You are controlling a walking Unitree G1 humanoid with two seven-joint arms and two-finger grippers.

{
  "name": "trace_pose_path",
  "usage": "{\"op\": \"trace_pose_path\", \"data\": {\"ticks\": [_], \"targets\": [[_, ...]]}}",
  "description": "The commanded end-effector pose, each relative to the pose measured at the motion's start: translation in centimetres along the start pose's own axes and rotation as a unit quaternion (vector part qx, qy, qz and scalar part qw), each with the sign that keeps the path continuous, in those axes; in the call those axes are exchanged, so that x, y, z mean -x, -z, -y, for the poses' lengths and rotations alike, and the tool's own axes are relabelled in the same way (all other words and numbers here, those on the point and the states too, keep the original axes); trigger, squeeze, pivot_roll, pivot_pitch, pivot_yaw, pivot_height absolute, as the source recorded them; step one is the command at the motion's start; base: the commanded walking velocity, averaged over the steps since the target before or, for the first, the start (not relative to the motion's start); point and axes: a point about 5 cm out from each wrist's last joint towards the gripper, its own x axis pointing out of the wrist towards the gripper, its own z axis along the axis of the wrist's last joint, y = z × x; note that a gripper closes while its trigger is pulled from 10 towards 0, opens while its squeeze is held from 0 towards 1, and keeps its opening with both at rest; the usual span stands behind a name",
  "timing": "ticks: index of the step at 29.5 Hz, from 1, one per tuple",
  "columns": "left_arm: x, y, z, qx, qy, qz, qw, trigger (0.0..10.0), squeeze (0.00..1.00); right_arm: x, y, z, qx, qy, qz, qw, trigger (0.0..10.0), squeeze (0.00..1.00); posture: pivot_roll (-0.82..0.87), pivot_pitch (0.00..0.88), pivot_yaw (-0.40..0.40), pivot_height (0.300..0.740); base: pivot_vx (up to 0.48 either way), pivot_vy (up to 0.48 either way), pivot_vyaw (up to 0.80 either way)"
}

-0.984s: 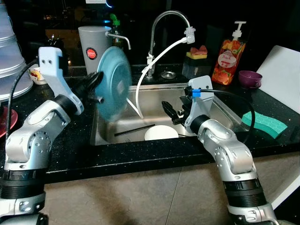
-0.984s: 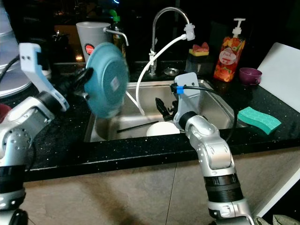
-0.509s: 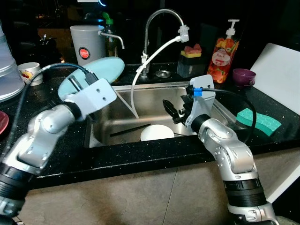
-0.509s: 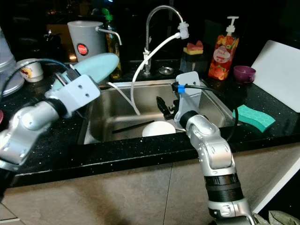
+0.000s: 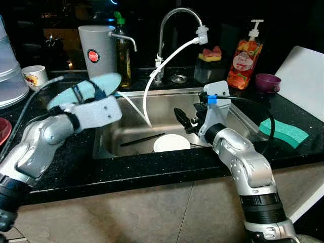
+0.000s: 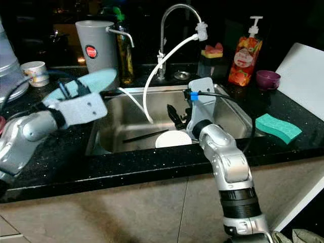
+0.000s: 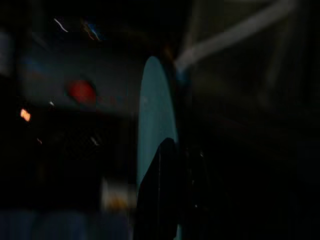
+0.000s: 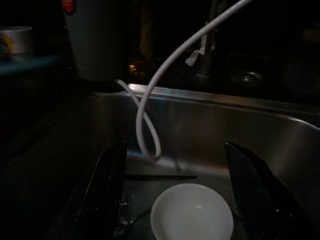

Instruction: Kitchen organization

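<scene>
Left pincer (image 5: 87, 91) around teal plate (image 5: 104, 82)

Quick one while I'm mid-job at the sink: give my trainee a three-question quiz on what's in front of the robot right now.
1. True or false: the left pincer holds the teal plate over the counter, left of the sink.
2. What lies in the sink under the open right pincer? A) green sponge B) white bowl C) purple cup
3. Fill in: the green sponge lies on the counter to the sink's ____.

Key: 1 true; 2 B, the white bowl; 3 right.
</scene>
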Motion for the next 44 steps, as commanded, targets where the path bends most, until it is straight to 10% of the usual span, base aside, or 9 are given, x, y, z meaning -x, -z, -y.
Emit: {"op": "trace_pose_path", "data": {"ticks": [1,10,11,16,17,25,38,43,44], "targets": [[0.5,0.9,1.0,0.001,0.048,-0.024,0.999,10.0,0.0,-0.1,0.0,-0.2,-0.002,-0.004,0.0,1.0,10.0,0.0,0.07,0.099,-0.033,0.74,0.0,0.0,0.0],[0.9,-0.4,2.3,0.046,0.103,0.01,0.994,10.0,0.04,-0.3,0.0,-0.2,-0.004,-0.005,0.001,1.0,10.0,0.0,0.07,0.1,-0.034,0.74,0.0,0.0,0.0],[0.9,-0.3,2.3,0.05,0.102,0.007,0.994,10.0,1.0,-0.3,0.0,-0.2,-0.004,-0.005,0.001,1.0,10.0,0.0,0.07,0.1,-0.034,0.74,0.0,0.0,0.0],[0.8,-0.8,2.0,0.08,0.091,0.014,0.993,10.0,1.0,-0.3,0.0,-0.2,-0.005,-0.005,0.0,1.0,10.0,0.0,0.07,0.101,-0.035,0.74,0.0,0.0,0.0],[0.8,-1.0,1.8,0.09,0.09,0.018,0.992,10.0,0.0,-0.3,0.0,-0.2,-0.005,-0.005,0.0,1.0,10.0,0.0,0.07,0.101,-0.035,0.74,0.0,0.0,0.0],[1.1,-2.5,1.1,0.202,0.084,0.064,0.974,10.0,0.0,-0.3,0.1,-0.2,-0.005,-0.006,0.001,1.0,10.0,0.0,0.07,0.101,-0.036,0.74,0.0,0.0,0.0],[-0.5,1.0,-1.7,0.544,-0.117,-0.056,0.829,10.0,0.0,-0.3,0.1,-0.3,-0.006,-0.007,-0.001,1.0,10.0,0.0,0.08,0.105,-0.036,0.74,0.0,0.0,0.0],[0.6,5.1,-1.6,0.662,-0.227,-0.158,0.697,10.0,0.0,-0.3,0.2,-0.3,-0.006,-0.007,-0.001,1.0,10.0,0.0,0.08,0.107,-0.033,0.74,0.0,0.0,0.0],[1.4,6.8,-1.2,0.697,-0.261,-0.197,0.638,10.0,0.0,-0.3,0.2,-0.3,-0.006,-0.007,-0.002,1.0,10.0,0.0,0.08,0.107,-0.033,0.74,0.0,0.0,0.0]]}}
